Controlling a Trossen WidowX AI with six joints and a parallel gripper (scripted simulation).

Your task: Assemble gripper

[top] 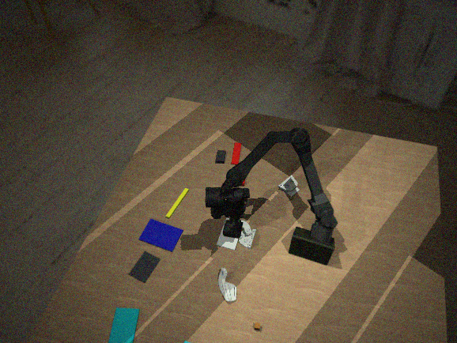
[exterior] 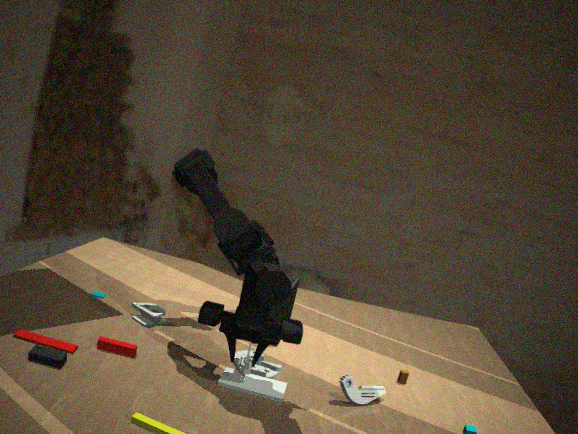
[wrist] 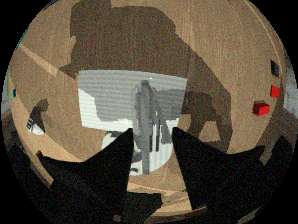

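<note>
My gripper (exterior: 243, 363) (wrist: 153, 132) points down and is shut on a pale grey jaw (wrist: 145, 125), held edge-on. It is low over the gripper base, a white plate (top: 228, 244) (exterior: 260, 387) (wrist: 97, 76) with a rounded, slotted white part (top: 248, 238) (exterior: 270, 369) beside it. Whether the held jaw touches the base or a pin, I cannot tell; the pins are hidden. Another white jaw (top: 228, 288) (exterior: 362, 394) (wrist: 36, 127) lies apart on the table. The housing plate (top: 289, 185) (exterior: 149, 313), grey and white, stands away on the opposite side of the base.
A yellow bar (top: 177, 203) (exterior: 157, 424), a blue plate (top: 161, 235) and a dark plate (top: 145, 267) lie beyond the base. Red bars (top: 236, 153) (exterior: 117, 346) and a dark block (top: 220, 156) (exterior: 47, 356) are farther off. A small orange block (top: 257, 326) (exterior: 403, 376) and a teal plate (top: 124, 324) also lie there.
</note>
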